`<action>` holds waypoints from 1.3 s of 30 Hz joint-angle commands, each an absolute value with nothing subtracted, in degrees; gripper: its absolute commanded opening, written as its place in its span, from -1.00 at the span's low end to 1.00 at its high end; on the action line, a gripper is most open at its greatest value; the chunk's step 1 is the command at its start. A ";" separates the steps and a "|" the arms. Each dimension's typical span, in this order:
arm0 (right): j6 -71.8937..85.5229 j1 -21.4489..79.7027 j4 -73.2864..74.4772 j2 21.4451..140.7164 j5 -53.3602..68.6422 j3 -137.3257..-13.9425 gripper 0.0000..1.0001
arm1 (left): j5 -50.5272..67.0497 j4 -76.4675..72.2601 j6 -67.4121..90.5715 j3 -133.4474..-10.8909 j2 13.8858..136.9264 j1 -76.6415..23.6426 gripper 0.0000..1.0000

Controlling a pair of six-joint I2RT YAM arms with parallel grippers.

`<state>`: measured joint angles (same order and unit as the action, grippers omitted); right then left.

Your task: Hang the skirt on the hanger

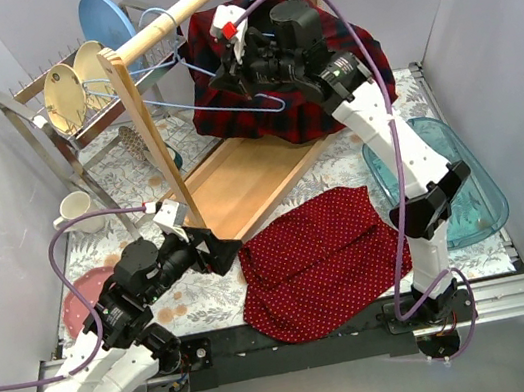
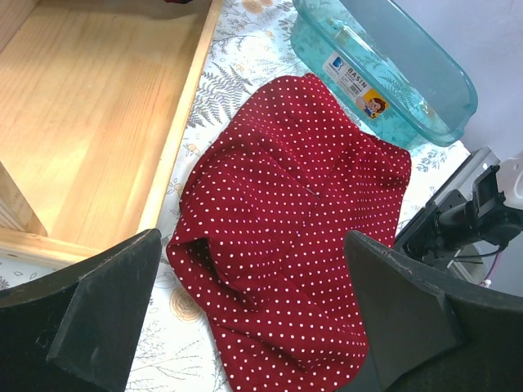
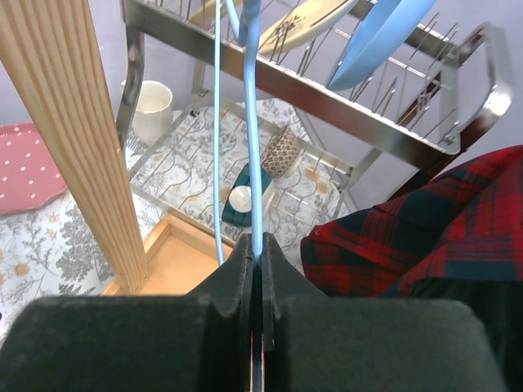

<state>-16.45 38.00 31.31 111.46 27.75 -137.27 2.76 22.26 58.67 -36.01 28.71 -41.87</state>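
The red skirt with white dots (image 1: 319, 262) lies crumpled on the table at the front middle; it also fills the left wrist view (image 2: 302, 220). My left gripper (image 1: 226, 253) is open and empty, just left of the skirt's edge, with its jaws wide apart above the skirt (image 2: 252, 241). The light blue wire hanger (image 1: 179, 60) hangs from the wooden rail (image 1: 188, 6). My right gripper (image 1: 226, 75) is shut on the hanger's wire (image 3: 255, 163), the jaws pinching it (image 3: 257, 245).
A red-and-dark plaid garment (image 1: 323, 84) hangs behind my right arm. The rail's wooden post (image 1: 145, 135) and base tray (image 1: 240, 185) stand mid-table. A dish rack (image 1: 72, 97) with plates, a mug (image 1: 74, 209), a pink plate (image 1: 81, 294) and a teal basin (image 1: 463, 181) surround them.
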 commanded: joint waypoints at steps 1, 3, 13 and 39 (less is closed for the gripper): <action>-15.82 37.88 28.47 106.53 26.46 -141.68 -0.97 | 2.02 22.06 58.01 -35.68 28.30 -42.10 0.90; -16.17 37.18 29.09 105.04 26.54 -141.68 -0.97 | 2.02 22.06 58.01 -35.68 28.21 -42.10 0.89; -21.97 34.37 31.82 93.26 27.51 -127.81 -0.97 | 3.07 21.80 57.66 -35.77 27.86 -42.10 0.90; -60.07 19.25 70.99 50.54 41.82 -73.04 -0.97 | 26.79 23.02 25.24 -41.84 29.79 -42.10 0.93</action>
<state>-48.58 19.35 59.35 50.81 33.19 -75.26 19.53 22.15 37.69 -39.72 28.99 -41.87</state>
